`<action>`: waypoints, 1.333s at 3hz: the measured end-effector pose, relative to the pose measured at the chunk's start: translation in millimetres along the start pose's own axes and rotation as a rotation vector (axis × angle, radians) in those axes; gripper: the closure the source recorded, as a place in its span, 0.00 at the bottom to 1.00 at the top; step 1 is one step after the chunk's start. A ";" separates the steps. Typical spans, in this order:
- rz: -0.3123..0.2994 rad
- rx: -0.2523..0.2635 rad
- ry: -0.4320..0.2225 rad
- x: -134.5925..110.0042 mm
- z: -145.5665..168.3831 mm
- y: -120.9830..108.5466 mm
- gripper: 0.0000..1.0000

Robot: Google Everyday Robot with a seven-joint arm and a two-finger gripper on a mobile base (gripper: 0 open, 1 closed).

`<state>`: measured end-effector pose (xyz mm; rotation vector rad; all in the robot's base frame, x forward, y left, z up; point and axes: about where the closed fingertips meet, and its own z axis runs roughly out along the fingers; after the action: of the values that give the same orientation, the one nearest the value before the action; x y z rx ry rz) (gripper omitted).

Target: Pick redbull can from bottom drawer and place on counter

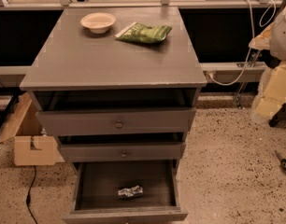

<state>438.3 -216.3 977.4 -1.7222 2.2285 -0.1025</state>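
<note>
Redbull can (130, 191): lies on its side, silvery and crinkled, on the dark floor of the bottom drawer (124, 214), a little right of centre and nearer the front wall than the back. Touches neither side wall. Bottom drawer: stands pulled well out beneath the top drawer (117, 122) and the middle drawer (122, 152), both knobbed, each with a dark gap above its front. Counter (110, 59): carries a pale bowl (98, 22) towards the back and a green snack bag (144, 32) just beside it on the right, not touching. Gripper: sits at the right edge of the camera view, jaws wide apart; the can lies well below and to the left of them.
</note>
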 end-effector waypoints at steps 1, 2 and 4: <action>0.000 0.000 0.000 0.0 0.1 0.0 0.00; 0.047 -0.126 -0.112 7.4 86.8 23.4 0.00; 0.174 -0.406 -0.395 -21.9 298.3 106.8 0.00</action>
<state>431.6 -125.4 673.2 -1.5447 2.1781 0.7119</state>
